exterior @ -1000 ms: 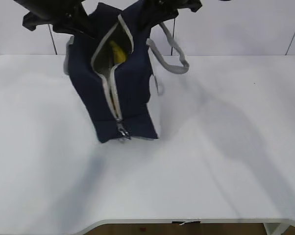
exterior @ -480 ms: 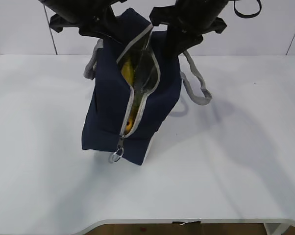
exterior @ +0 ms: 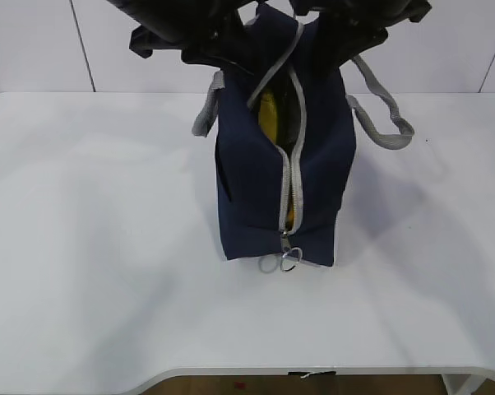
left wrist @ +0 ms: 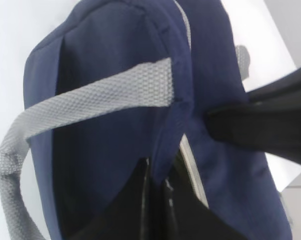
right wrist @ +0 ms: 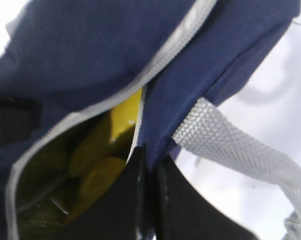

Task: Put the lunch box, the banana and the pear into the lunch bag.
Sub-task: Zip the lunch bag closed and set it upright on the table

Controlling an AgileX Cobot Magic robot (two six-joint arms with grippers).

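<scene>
Both hands are clamped on the bag's (exterior: 256, 189) far rim: left hand (left wrist: 158, 187) on the left edge, right hand (right wrist: 149, 170) on the right. Banana (exterior: 268, 119) peeks through the half-open zipper (exterior: 290, 177).

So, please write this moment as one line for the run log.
left hand: shut on lunch bag edge | right hand: same | zipper: open | banana: inside

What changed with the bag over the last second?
The lunch bag shifted right across the table and swung round, so its zipper end now faces the camera, standing more upright. Both grippers stay clamped on its top edges; the zipper stays open, with the yellow banana inside.
</scene>
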